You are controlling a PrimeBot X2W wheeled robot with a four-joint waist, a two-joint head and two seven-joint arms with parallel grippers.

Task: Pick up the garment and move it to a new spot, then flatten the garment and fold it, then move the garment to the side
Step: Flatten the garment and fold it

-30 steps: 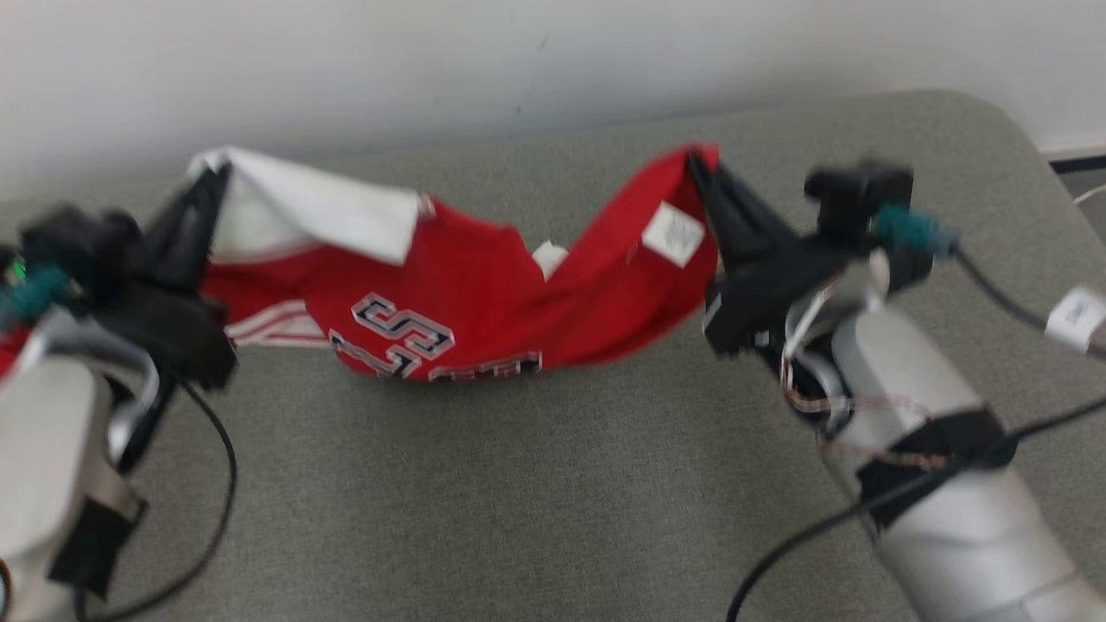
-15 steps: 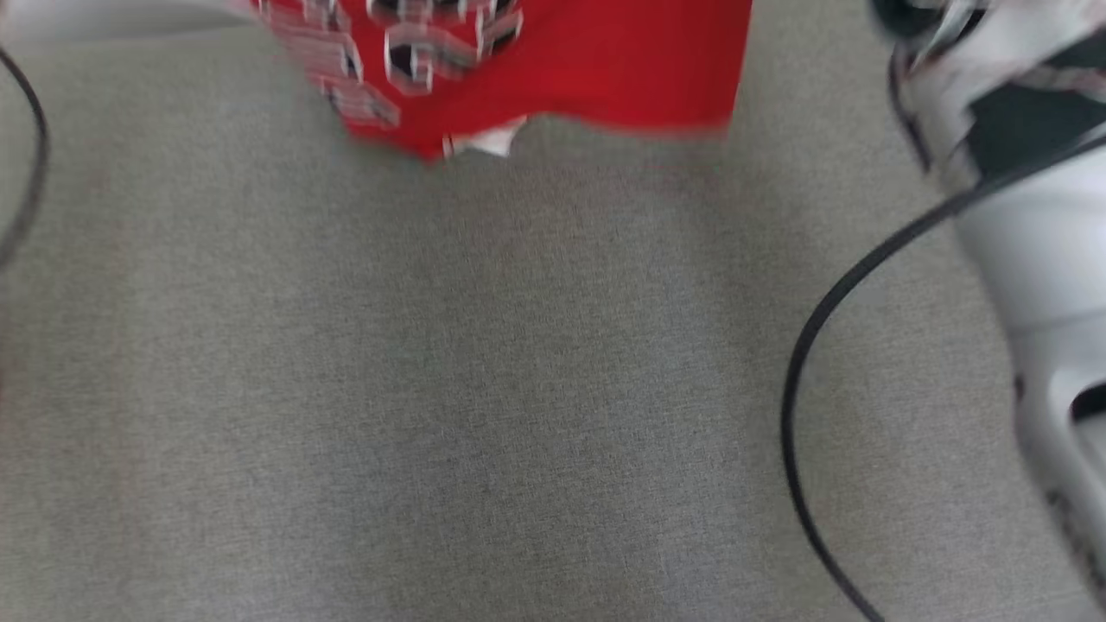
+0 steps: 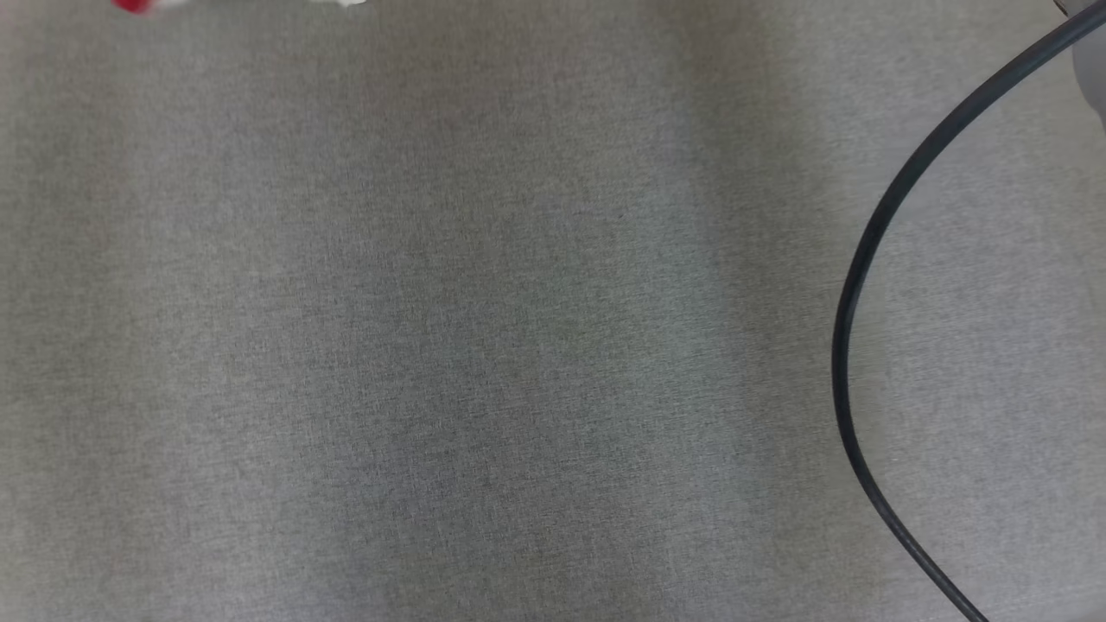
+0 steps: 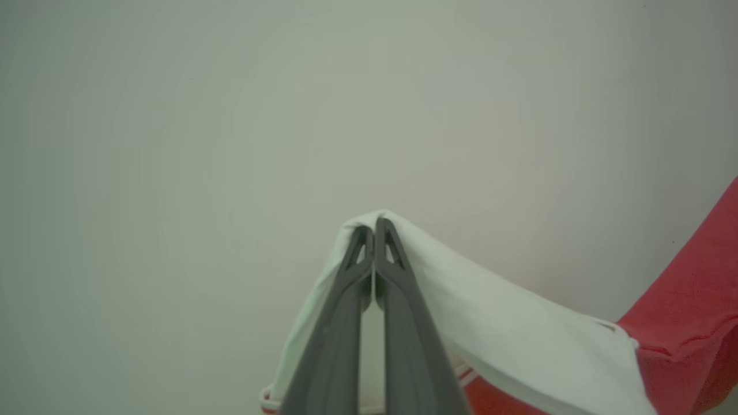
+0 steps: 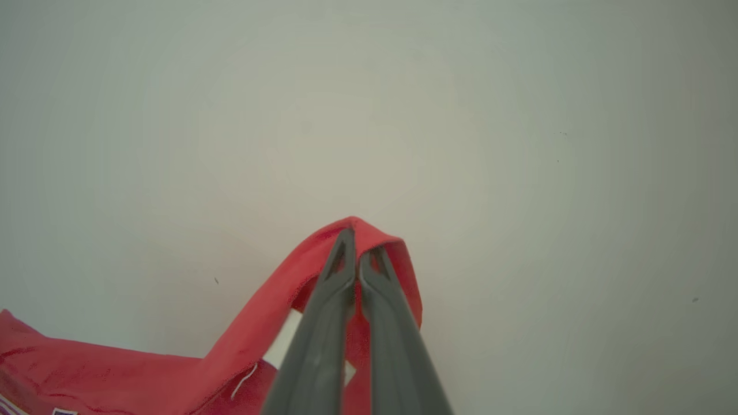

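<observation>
Head view: the garment (image 3: pixel 134 4) is cut by the top edge to a blurred red-and-white sliver. Right wrist view: the fingers (image 5: pixel 320 346) hide part of its white patch (image 5: pixel 283 340); its lettering (image 5: pixel 11 402) runs off the bottom-left corner.

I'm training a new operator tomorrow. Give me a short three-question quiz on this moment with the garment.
1. True or false: the left gripper is shut on a white part of the garment.
2. Which colour of cloth does the right gripper pinch? A) white B) red C) blue
3. Fill in: in the head view, a black ____ curves over the grey table at the right.

Key: 1 true; 2 B; 3 cable.
</observation>
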